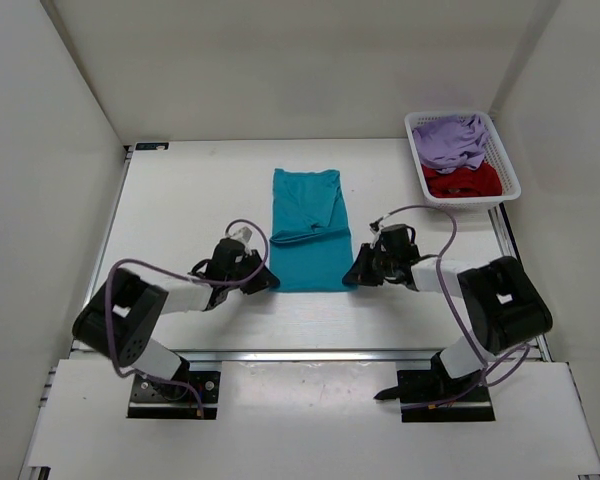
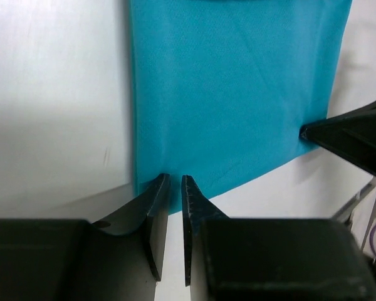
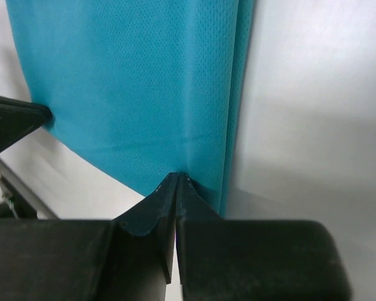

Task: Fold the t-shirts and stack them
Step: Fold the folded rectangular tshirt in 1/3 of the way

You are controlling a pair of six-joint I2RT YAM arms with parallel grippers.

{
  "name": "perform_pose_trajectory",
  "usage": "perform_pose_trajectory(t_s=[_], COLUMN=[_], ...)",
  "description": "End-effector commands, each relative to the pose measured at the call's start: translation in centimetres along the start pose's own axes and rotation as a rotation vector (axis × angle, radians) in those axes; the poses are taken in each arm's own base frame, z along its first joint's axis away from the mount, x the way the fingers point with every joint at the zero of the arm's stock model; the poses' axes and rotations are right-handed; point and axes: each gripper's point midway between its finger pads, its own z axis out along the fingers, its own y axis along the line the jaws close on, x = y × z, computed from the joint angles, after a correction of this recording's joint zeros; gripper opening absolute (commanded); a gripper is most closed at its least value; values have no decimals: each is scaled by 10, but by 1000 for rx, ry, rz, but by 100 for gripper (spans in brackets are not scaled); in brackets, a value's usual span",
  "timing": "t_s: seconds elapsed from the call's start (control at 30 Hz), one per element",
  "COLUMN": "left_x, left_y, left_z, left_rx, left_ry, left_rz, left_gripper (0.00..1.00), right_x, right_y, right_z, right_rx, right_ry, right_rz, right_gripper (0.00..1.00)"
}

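Observation:
A teal t-shirt [image 1: 310,230] lies flat on the table, folded into a long strip with its collar end doubled over. My left gripper [image 1: 265,280] is at its near left corner. In the left wrist view its tips [image 2: 174,179] stand a narrow gap apart over the hem of the teal cloth [image 2: 238,94]. My right gripper [image 1: 355,275] is at the near right corner. The right wrist view shows it [image 3: 177,177] shut, pinching the hem of the cloth [image 3: 144,81], which creases above the tips. A lavender t-shirt [image 1: 450,140] and a dark red t-shirt [image 1: 465,182] lie crumpled in the basket.
The white mesh basket [image 1: 510,170] stands at the table's far right corner. White walls close in the table at the back and on both sides. Purple cables loop from both arms over the table beside the teal shirt.

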Motion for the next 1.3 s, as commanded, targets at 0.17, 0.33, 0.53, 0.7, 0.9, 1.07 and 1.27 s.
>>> perform_pose_trajectory(t_s=[0.17, 0.33, 0.53, 0.7, 0.9, 1.07, 1.27], left_x=[63, 30, 33, 56, 67, 65, 61], left_y=[49, 4, -30, -34, -7, 0, -5], left_z=[-60, -82, -70, -48, -41, -46, -52], left_rx=[-97, -15, 69, 82, 29, 17, 35], left_ry=[49, -50, -28, 37, 66, 53, 41], left_rz=[51, 104, 116, 119, 100, 101, 102], left_gripper=[27, 28, 28, 27, 28, 28, 28], right_x=[77, 45, 20, 10, -29, -50, -46], right_y=[-2, 21, 75, 91, 99, 69, 50], right_z=[-26, -43, -22, 17, 48, 65, 77], right_rx=[24, 15, -91, -125, -143, -126, -124], right_ry=[79, 14, 1, 39, 33, 32, 64], right_rz=[-19, -73, -175, -205, -208, -127, -74], right_gripper=[0, 0, 1, 0, 1, 0, 0])
